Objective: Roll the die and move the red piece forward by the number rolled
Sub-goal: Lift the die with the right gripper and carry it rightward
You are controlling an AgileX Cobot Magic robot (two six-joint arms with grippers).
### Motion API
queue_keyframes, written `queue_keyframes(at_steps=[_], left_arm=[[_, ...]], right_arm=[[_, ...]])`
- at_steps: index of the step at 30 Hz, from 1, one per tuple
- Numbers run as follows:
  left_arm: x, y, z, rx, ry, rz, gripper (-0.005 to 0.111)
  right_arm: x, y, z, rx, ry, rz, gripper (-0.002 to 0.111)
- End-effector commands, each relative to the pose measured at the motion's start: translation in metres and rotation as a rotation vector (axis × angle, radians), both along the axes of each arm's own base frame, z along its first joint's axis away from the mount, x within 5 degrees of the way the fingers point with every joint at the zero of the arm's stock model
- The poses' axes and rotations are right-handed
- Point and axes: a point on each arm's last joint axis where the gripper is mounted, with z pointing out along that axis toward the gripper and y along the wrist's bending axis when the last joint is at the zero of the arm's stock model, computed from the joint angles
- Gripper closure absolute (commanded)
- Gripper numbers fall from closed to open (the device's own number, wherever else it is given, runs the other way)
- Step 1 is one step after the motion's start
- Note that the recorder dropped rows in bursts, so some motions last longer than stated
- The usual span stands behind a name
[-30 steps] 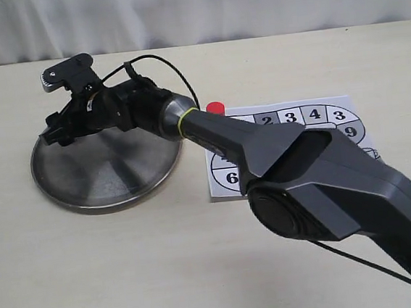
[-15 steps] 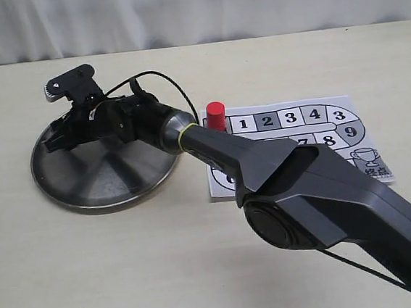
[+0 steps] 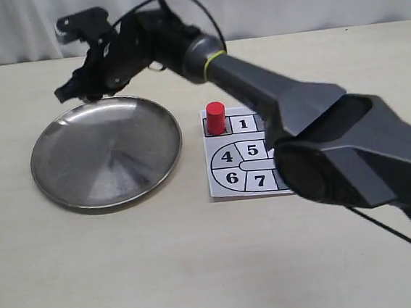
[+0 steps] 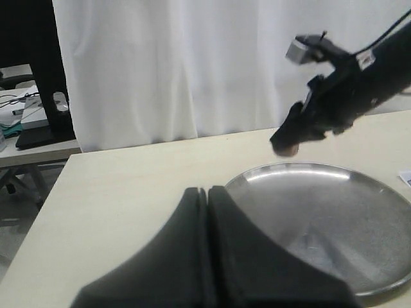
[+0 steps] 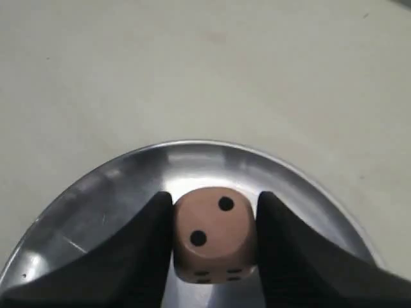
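The tan die [image 5: 215,234] shows a two-pip face and sits clamped between my right gripper's [image 5: 215,196] black fingers. That gripper [image 3: 69,91] hangs in the air above the far rim of the steel plate [image 3: 107,152], with its arm reaching across from the right. In the left wrist view the die [image 4: 284,149] shows as a small lump at the tip of the right gripper [image 4: 287,137]. The red piece [image 3: 216,116] stands upright on the top-left square of the paper board [image 3: 239,158], beside square 1. My left gripper [image 4: 207,190] is shut and holds nothing, well above the table.
The right arm's thick dark links [image 3: 336,149] cover the right half of the board. A white curtain [image 3: 285,1] backs the table's far edge. A side table with cables [image 4: 32,122] stands beyond the table's end in the left wrist view.
My right gripper has risen from low over the plate and moved toward its far rim, now shut on the die. The arm swung back, uncovering the red piece and more board squares.
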Motion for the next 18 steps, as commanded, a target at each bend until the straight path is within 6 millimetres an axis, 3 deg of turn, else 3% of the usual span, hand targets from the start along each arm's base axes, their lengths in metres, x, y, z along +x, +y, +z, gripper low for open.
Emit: queue_keyframes(at_steps=[1,4,8,11,18], left_arm=[[0.0,0.0,0.0,0.001,-0.01,0.003,0.107],[0.0,0.0,0.0,0.001,-0.01,0.003,0.107],[0.0,0.0,0.0,0.001,-0.01,0.003,0.107],[0.0,0.0,0.0,0.001,-0.01,0.003,0.107],[0.0,0.0,0.0,0.001,-0.01,0.003,0.107]], right_arm=[[-0.012,-0.03,0.081,-0.047,-0.033,0.052,0.104],[-0.025,-0.045,0.113,-0.128,-0.043,0.073,0.104],[-0.033,-0.06,0.128,-0.229,-0.016,0.057,0.104],[-0.035,-0.063,0.137,-0.209,-0.024,0.064,0.104],[-0.037,-0.065,0.125,-0.22,0.035,0.094,0.104]])
